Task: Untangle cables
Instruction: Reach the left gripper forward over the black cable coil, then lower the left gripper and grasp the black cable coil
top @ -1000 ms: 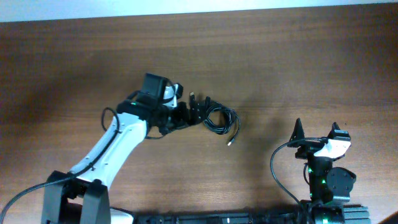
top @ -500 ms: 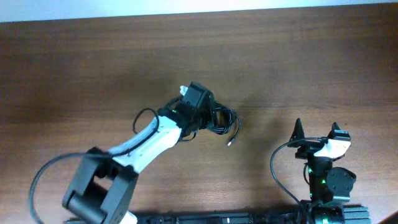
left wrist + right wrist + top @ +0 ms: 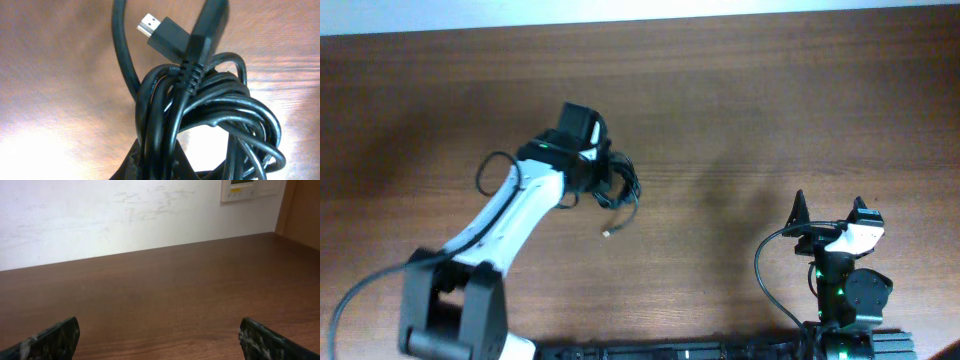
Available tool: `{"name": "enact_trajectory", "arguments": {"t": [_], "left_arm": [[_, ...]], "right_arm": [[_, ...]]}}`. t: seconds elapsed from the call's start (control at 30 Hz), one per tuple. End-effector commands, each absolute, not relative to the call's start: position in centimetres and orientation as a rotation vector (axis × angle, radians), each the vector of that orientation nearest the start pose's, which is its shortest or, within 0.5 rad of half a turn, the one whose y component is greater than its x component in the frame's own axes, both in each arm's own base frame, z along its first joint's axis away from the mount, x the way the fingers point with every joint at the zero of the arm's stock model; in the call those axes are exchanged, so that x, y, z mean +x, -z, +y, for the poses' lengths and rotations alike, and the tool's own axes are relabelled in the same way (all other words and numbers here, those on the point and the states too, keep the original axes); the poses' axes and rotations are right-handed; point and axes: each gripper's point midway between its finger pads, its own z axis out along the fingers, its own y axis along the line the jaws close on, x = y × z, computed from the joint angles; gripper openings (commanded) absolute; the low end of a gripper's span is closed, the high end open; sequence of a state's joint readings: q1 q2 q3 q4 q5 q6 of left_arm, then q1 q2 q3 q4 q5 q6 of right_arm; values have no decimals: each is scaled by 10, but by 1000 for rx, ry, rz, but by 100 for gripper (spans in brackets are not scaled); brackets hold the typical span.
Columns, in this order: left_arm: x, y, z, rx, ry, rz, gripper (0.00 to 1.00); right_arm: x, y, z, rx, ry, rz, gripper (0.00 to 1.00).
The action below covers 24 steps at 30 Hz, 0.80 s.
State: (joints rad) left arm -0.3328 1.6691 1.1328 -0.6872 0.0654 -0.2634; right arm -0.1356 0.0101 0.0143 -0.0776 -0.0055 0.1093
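Note:
The cables (image 3: pixel 623 188) are a knotted bundle of thin black cords left of the table's middle. One loose silver-tipped end (image 3: pixel 608 234) trails toward the front. My left gripper (image 3: pixel 600 178) is shut on the bundle's left side. The left wrist view shows the coiled cables (image 3: pixel 215 107) close up, with several strands pinched between my left gripper's (image 3: pixel 156 162) jaws. A black plug with a silver tip (image 3: pixel 150 24) sticks out above the coil. My right gripper (image 3: pixel 830 212) is open at the front right, far from the cables. Nothing but bare table shows between the right gripper's (image 3: pixel 160 339) jaws.
The brown wooden table (image 3: pixel 770 110) runs back to a white wall (image 3: pixel 125 215) with a small panel (image 3: pixel 250 189) on it. The right arm's base (image 3: pixel 845 295) stands at the front right edge.
My left gripper has shut on the cable bundle and pulled it left across the table. The loose silver-tipped end trailed along with it. The right arm has not moved.

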Motion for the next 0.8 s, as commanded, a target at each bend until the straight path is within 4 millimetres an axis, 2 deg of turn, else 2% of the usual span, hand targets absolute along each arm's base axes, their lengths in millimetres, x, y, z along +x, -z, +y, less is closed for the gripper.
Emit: {"name": "enact_trajectory", "arguments": {"t": [0.0,0.1,0.17,0.3,0.37,0.47,0.5,0.57,0.63,0.67,0.7,0.77], "left_arm": [[361,-117,-128,596,144,2606,2],[361,-116,-128,820,90,2543,0],[360,-116,-129,852,86,2533,0],[352,-119,-150,889,263,2510,0],[352,-119,-149,887,257,2510,30],[352,-119,-149,887,257,2511,65],[352,-119,-149,887,257,2511,69],[351,-118,-149,874,261,2520,68],[351,-117,-149,712,303,2585,61],[352,-115,-148,596,322,2626,54],[353,-112,-142,428,309,2675,50],[350,-99,-120,35,219,2754,50]], "right_arm": [[244,-156,-31,190,10,1636,99],[244,-156,-31,190,10,1636,99],[244,-156,-31,190,10,1636,99],[244,-156,-31,190,10,1636,99],[244,-156,-31,190,10,1636,99],[244,-156,-31,190,10,1636,99],[244,-156,-31,190,10,1636,99],[244,-156,-31,190,10,1636,99],[244,-156,-31,190,10,1636,99],[244,-157,-31,190,10,1635,99],[244,-156,-31,190,10,1636,99],[244,-156,-31,190,10,1636,99]]}}
